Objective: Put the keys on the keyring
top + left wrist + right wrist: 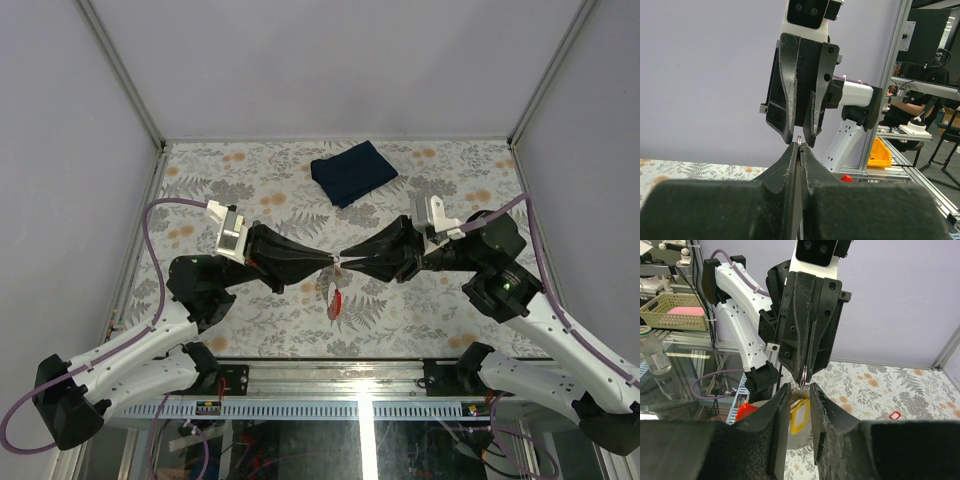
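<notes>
Pale lilac walls (60, 150) box in the table (260, 330) on three sides, with aluminium posts (120, 72) rising at 11 and 1 o'clock. The tabletop has a grey fern and orange flower print under soft, even light. Beyond the frame are a yellow bin (879, 152) and a wire basket (670, 310).

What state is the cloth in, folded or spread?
Folded: the cloth lies on the table as a small, neat dark blue square.

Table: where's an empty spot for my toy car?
Bare flowery patches lie either side of the blue cloth, by the far corners. The middle is crowded: left gripper and right gripper meet by the red tag.
</notes>
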### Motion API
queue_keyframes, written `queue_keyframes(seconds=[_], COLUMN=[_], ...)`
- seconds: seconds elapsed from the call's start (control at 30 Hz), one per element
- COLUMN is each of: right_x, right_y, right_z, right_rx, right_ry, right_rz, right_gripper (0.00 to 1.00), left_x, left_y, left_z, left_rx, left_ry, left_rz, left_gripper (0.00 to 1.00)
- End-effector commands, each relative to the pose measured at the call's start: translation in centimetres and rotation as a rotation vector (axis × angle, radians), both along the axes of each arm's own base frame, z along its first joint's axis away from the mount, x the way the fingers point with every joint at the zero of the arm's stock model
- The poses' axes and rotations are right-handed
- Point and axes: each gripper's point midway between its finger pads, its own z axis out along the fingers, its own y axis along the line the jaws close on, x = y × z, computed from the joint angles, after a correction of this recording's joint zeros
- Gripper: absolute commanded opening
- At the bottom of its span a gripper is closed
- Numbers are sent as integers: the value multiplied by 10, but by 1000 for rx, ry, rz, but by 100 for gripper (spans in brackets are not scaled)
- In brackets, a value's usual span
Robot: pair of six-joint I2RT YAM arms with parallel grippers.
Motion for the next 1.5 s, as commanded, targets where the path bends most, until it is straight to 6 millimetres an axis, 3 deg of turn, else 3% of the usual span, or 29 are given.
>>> queue_keyframes(seconds=[0.0, 0.67, 1.27, 1.33, 1.47], right_x=[-5, -1, -2, 2, 12], right_y=[3, 9, 9, 6, -3], right_z=[12, 4, 11, 10, 2], right_rx=[49, 42, 51, 27, -75], right_ry=[-23, 4, 16, 22, 21], right_rz=[38, 51, 53, 10, -85], right_gripper=[27, 23, 0, 0, 0], left_x=[-10, -13, -16, -15, -12], left_y=[12, 12, 11, 10, 12], left_z=[26, 30, 31, 28, 27], left_rx=[-79, -79, -74, -51, -9], left_ry=[-76, -89, -91, -84, -96], left_rz=[5, -10, -27, -23, 22], left_gripper=[0, 0, 0, 5, 26])
